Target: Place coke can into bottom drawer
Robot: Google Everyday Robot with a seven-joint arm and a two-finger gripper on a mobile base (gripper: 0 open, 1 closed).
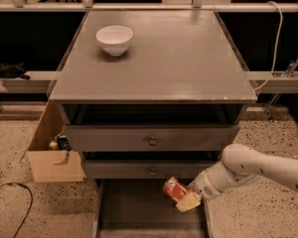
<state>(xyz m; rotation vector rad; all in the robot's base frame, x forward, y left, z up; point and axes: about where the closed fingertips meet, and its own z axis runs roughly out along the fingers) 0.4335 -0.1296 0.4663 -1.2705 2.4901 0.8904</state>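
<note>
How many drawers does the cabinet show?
3: the upper knobbed drawer under the top, the second knobbed drawer below it, and the bottom drawer pulled out lowest. None appears hidden. The gripper holds the coke can over its right side.

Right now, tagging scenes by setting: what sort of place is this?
Probably a lab or workshop: grey cabinet on speckled floor, cardboard box, loose cable. The gripper holds the coke can over the bottom drawer.

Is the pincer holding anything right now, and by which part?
Yes: the pincer holds the coke can by its lower right side, the can tilted above the right part of the open bottom drawer.
</note>
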